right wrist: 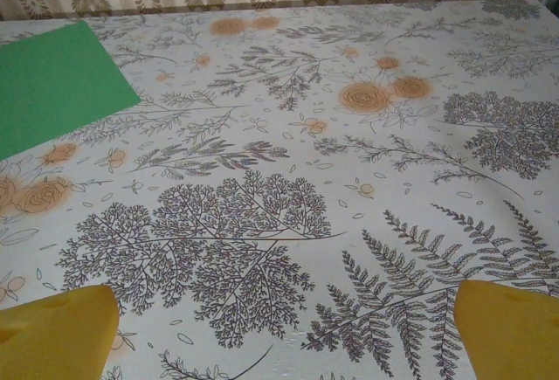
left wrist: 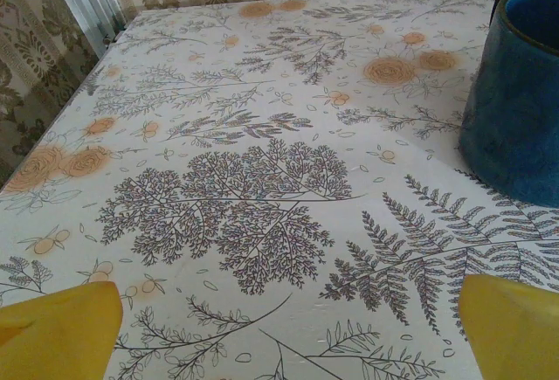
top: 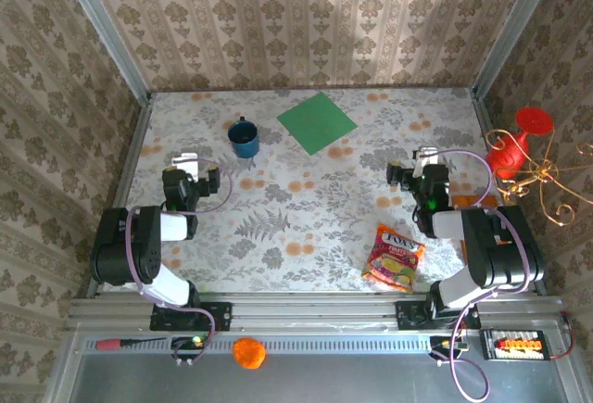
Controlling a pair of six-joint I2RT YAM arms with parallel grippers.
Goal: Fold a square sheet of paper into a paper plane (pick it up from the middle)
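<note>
Risks, as judged:
- The square sheet of paper (top: 317, 122) is seen flat and unfolded at the far middle of the counter (top: 306, 227), well apart from both arms. A pinch at the middle of so thin a sheet may fail: the paper could be slid along the patterned cloth or crumpled instead of raised.
- The blue mug (top: 245, 139) is placed near the sheet's left corner, not touching it. It could be struck or tipped if the left arm is brought in from that side.
- A crooked first crease would be carried into every later fold.

End effector state:
- The left end effector (left wrist: 284, 336) is held wide apart, with nothing between its yellow fingertips (left wrist: 61, 328).
- The right end effector (right wrist: 284, 336) is likewise wide and empty.

Count:
- green sheet: one
- mug: one
- snack packet (top: 395, 257): one, near the right arm
- end effectors: two
- orange ball (top: 248, 353): one, on the front rail
- folded plane: none noted
</note>
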